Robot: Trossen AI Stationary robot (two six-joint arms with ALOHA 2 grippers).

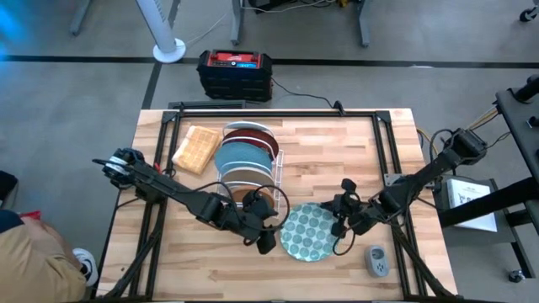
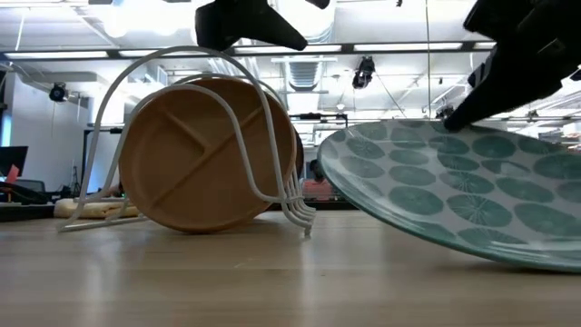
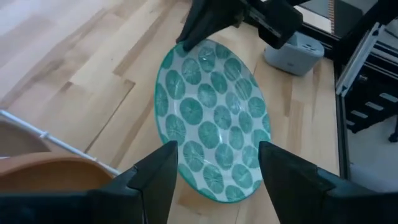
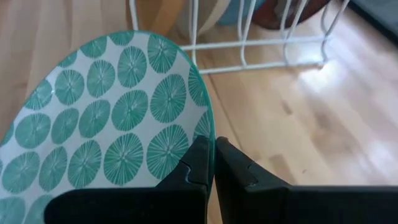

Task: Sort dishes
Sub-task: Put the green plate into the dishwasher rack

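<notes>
A: My right hand (image 4: pixel 211 163) is clamped on the rim of the round white plate with teal dots (image 1: pixel 309 232), holding it tilted, low edge on the wooden table (image 1: pixel 354 151), just beside the white wire rack (image 1: pixel 274 164).

B: And the left hand (image 3: pixel 217 171)?

A: Half open, holding nothing, its fingers either side of the plate's near edge. My worry: a thin rim pinch could slip and the plate could drop

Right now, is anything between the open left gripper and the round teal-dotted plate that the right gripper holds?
Nothing visible. The left gripper faces the round teal-dotted plate directly; the right gripper pinches its far rim.
</notes>
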